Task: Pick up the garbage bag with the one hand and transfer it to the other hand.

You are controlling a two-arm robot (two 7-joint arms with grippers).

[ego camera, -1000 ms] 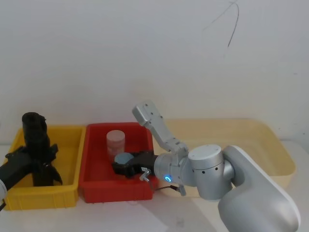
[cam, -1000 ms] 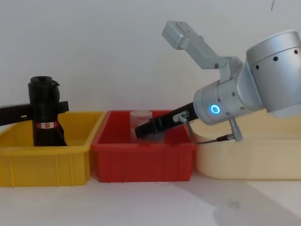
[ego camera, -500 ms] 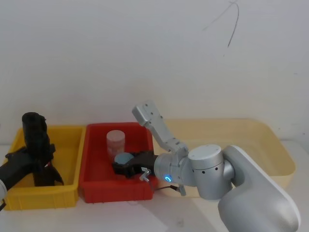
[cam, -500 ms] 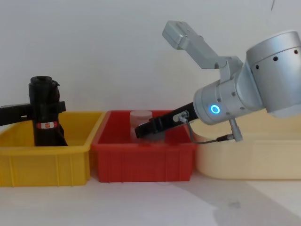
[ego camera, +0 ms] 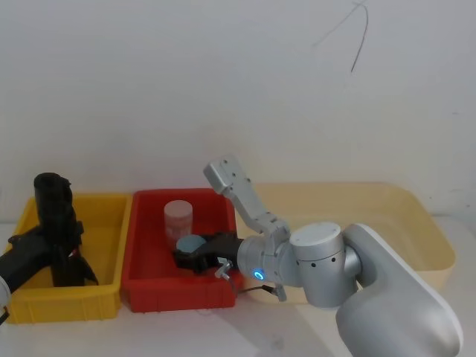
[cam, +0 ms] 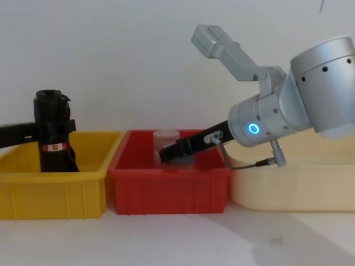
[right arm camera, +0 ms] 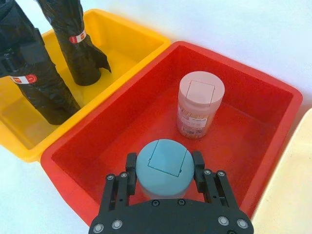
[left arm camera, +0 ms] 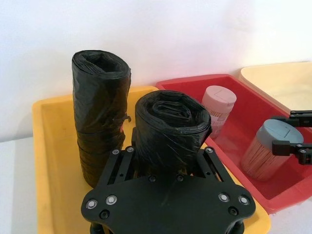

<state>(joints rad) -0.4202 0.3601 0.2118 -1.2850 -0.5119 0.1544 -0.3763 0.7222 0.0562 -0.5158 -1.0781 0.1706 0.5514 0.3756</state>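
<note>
A plain white wall stands behind a white table (ego camera: 186, 331) that carries three bins in a row: a yellow bin (ego camera: 108, 297), a red bin (ego camera: 178, 296) and a wide cream bin (ego camera: 424, 223). In the head view, the garbage bag (ego camera: 53, 204) stands upright in the yellow bin. The left gripper (ego camera: 65, 239) reaches in from the left edge and clamps it at mid-height. The right gripper (ego camera: 190, 256), on the arm with the blue glowing ring, lies over the red bin. It is closed around a blue-capped bottle (ego camera: 190, 244), with a pink-capped bottle (ego camera: 178, 216) just behind. The left wrist view shows the black fingers pressed against both sides of the garbage bag. A second black roll (left arm camera: 100, 97) stands just beside it, farther from the camera, bearing a small red mark. The right wrist view shows the right gripper's fingers pinching the blue cap from both sides. Both rolls are upright in the yellow bin there, each with a red-and-white label, and the second roll has a flared flap at its base. In the chest view, the garbage bag rises well above the yellow rim, its label just below the left gripper's grip. The right gripper dips into the red bin in front of the pink-capped bottle.
</note>
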